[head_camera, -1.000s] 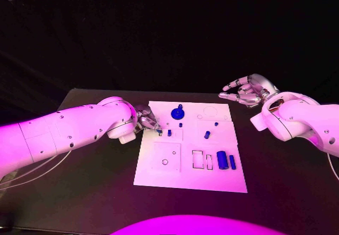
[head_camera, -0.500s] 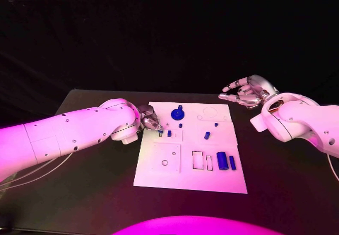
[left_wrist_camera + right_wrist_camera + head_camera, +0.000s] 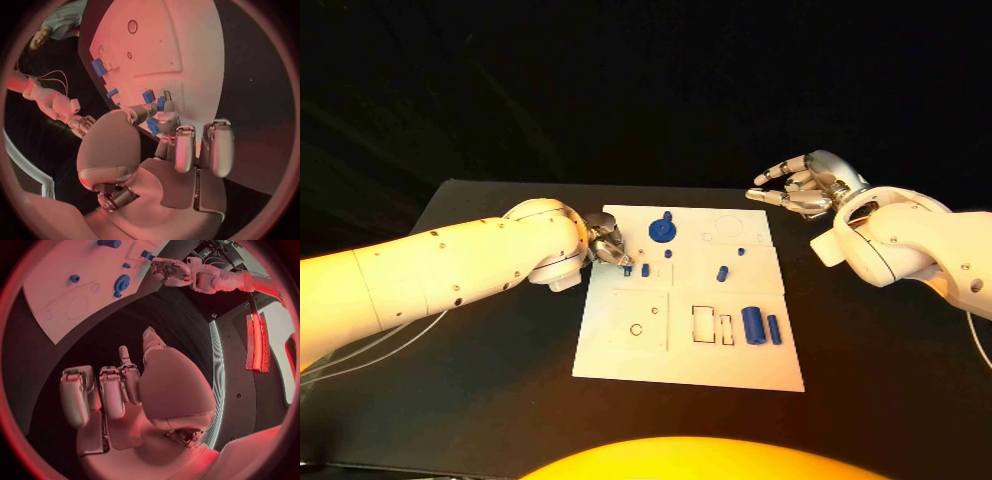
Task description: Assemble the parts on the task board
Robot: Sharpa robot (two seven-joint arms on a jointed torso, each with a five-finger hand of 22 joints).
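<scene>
Task board (image 3: 687,352) lies flat at the centre of the black counter (image 3: 473,400), long side running from the lower frame toward the upper frame in the head view. Blue parts sit on it: a round disc part (image 3: 661,232) near the upper edge, a small peg (image 3: 723,274) mid-board, two upright bars (image 3: 762,326) at the right of the lower half, and two small pieces (image 3: 638,270) at the upper left edge.

Left hand (image 3: 604,245) is at the board's upper left edge, at the left one of those two small pieces. In the left wrist view the fingers (image 3: 167,120) are drawn together with tips down at a blue piece (image 3: 154,126) on the white surface; thumb and one finger appear to close on it, the rest curled alongside. Judged as a pinch grip on that piece, though the contact is partly hidden by the fingers themselves.

Right hand (image 3: 799,187) is raised beyond the upper right corner of the board, well apart from every part. Its fingers (image 3: 115,392) are loosely curled with gaps between them and carry nothing.

Key relation: the piece lies immediately under the left fingertips, at the left margin of the board, with further small blue parts just beyond it toward the board's centre. The left hand is clearly the nearer one. The long axis of the pinched piece cannot be told.
</scene>
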